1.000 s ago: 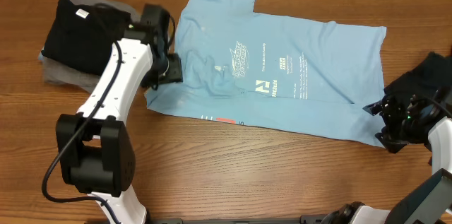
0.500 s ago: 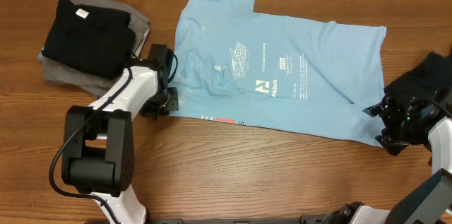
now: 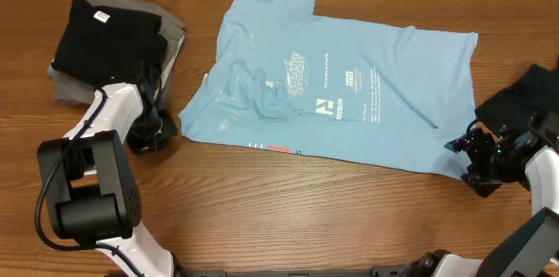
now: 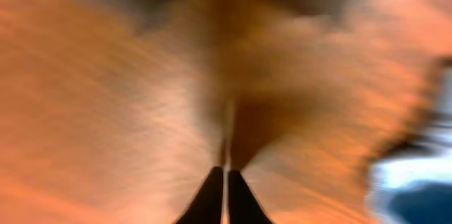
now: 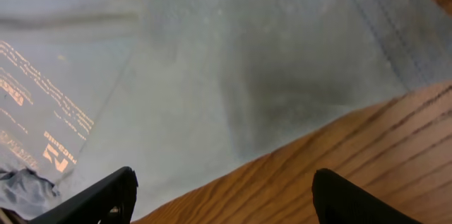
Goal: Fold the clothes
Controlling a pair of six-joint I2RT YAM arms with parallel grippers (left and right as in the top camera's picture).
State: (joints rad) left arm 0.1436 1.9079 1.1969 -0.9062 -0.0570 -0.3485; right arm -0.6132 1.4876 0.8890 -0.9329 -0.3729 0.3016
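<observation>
Quick count of what's on the wood table [image 3: 288,216]: 4 garments, 2 arms, 2 grippers.

Main thing is 1 light blue tee [image 3: 384,93], spread out mostly flat across the middle, w/ pale logos + text printed near its center. There's 1 bunched-up wrinkly patch on its left part, and 1 sleeve pokes toward the far edge of the table. 1 small red/white mark sits by the near hem.

Far left there's a stack of 2: 1 folded black tee [image 3: 105,45] on top of 1 grey tee [image 3: 173,31], which sticks out underneath. Stack is apart from the blue one. At the right edge, 1 more dark garment [image 3: 537,89] in a heap, can't tell black vs navy.

Left gripper [image 3: 166,127] is down on bare wood btwn the stack and the blue tee's near-left corner, just beside that corner. Its wrist cam is super blurry, but the 2 fingers [image 4: 212,199] are pressed together, tips touching, and I can't see anything between them.

Right gripper [image 3: 463,156] is at the blue tee's near-right corner. From its wrist cam, the 2 fingertips [image 5: 99,199] are spread wide apart, over the spot where the hem edge meets the wood, pinching nothing.
</observation>
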